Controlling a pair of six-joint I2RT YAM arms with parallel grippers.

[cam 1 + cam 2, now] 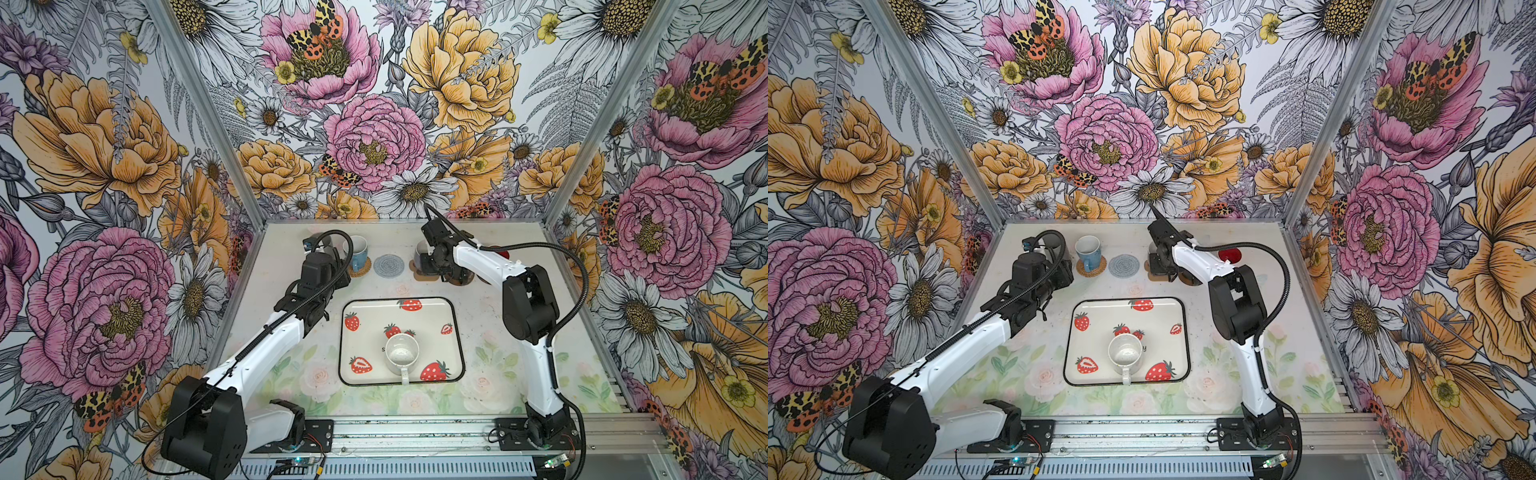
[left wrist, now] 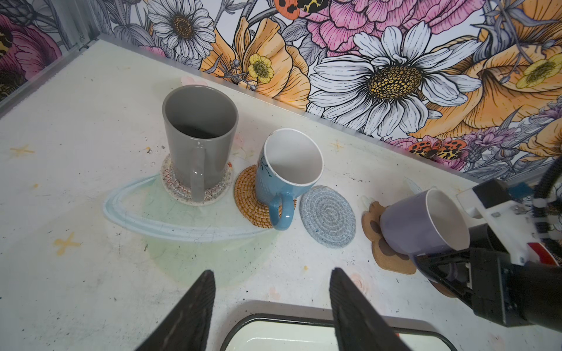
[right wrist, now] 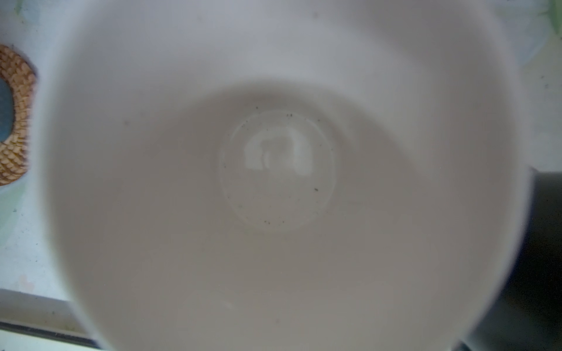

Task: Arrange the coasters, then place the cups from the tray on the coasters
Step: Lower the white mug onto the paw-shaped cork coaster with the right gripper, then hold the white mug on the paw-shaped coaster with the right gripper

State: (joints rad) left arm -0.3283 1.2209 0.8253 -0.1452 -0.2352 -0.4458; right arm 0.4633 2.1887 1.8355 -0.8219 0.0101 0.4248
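My right gripper (image 1: 432,266) is shut on the lilac cup (image 2: 419,225), which stands upright on the brown paw-shaped coaster (image 2: 390,261). The cup's white inside (image 3: 273,182) fills the right wrist view and hides the jaws. The grey cup (image 2: 197,136) stands on the clear patterned coaster (image 2: 176,188). The light blue cup (image 1: 358,251) sits on the rattan coaster (image 2: 246,194). Between them and the paw, the grey woven coaster (image 1: 388,266) lies bare. The tray (image 1: 457,332) holds one white cup (image 1: 401,353). My left gripper (image 2: 272,291) is open and empty above the tray's back-left corner.
A cup with a red inside (image 1: 500,252) stands behind the right forearm, and a black cup (image 3: 544,243) is close beside the lilac one. The flowered back wall runs right behind the row of coasters. Both arm bases sit at the table's front edge.
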